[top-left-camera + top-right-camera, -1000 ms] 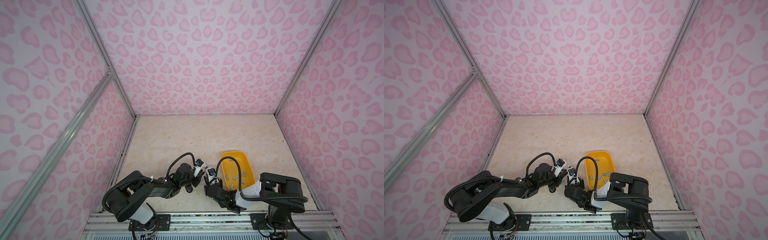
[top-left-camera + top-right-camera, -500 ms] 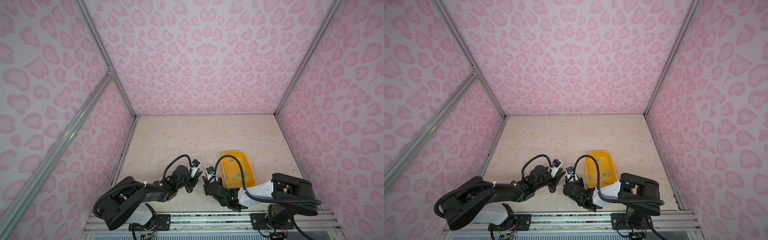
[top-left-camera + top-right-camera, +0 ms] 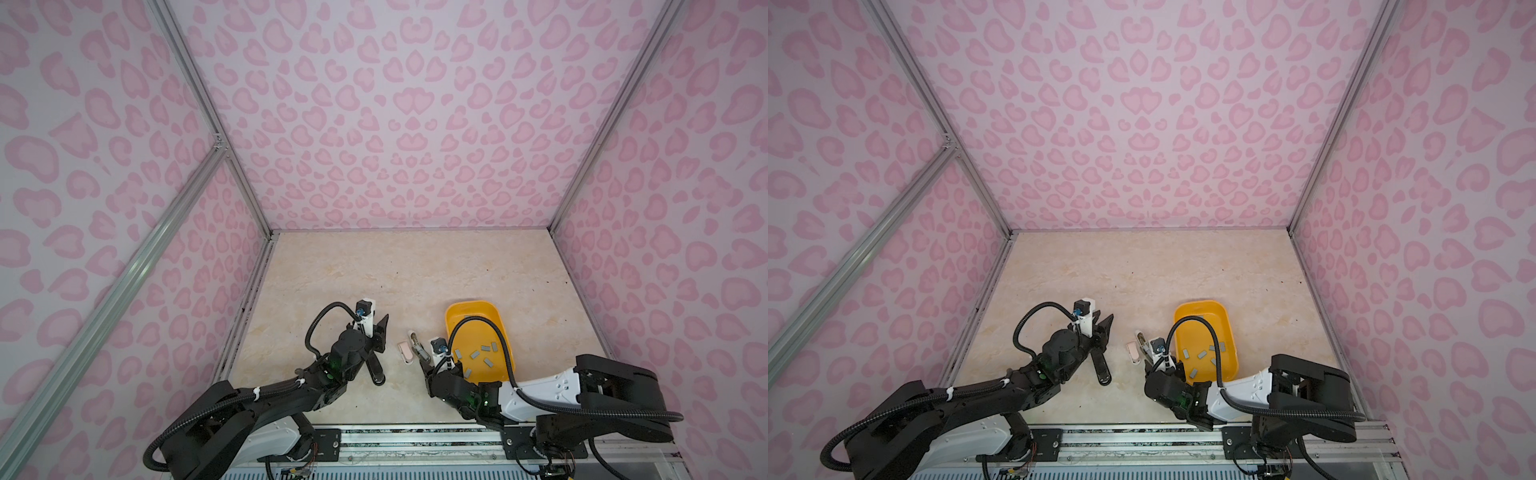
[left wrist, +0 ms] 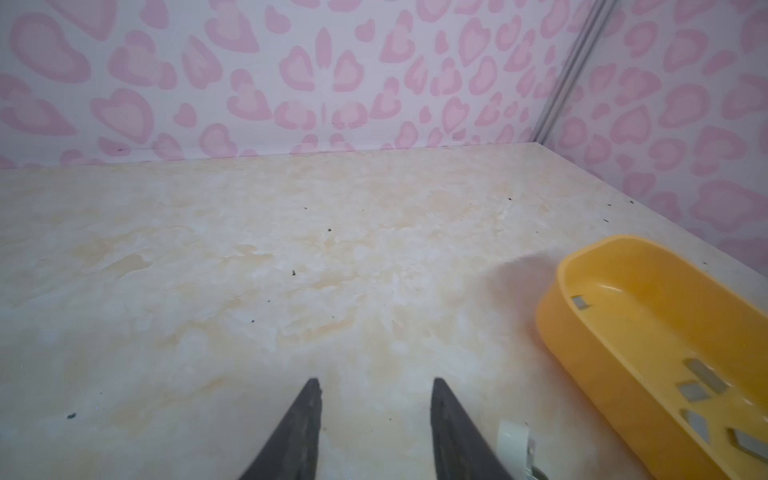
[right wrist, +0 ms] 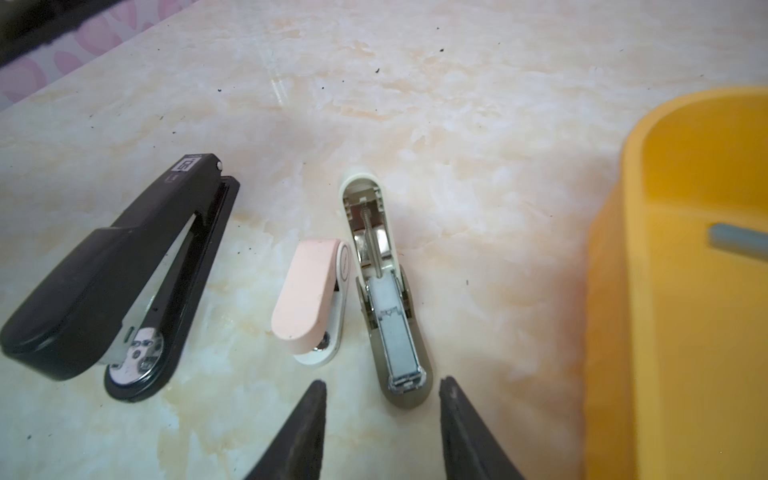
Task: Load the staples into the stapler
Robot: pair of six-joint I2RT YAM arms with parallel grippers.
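Staples [image 3: 475, 354] lie loose in the yellow tray [image 3: 471, 302]. I see my right gripper [image 5: 382, 380] with its jaws apart, at the front end of the open grey stapler [image 5: 386, 291]; a strip may sit inside it. My left gripper [image 4: 375, 380] has its jaws apart too, above the table [image 4: 249, 270].

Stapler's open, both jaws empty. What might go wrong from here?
1. The right gripper, jaws apart, sits at the tip of the open stapler; the pink stapler lies right beside, so a swing might knock either.
2. The staples lie flat in the yellow tray; its wall could hinder a pinch.
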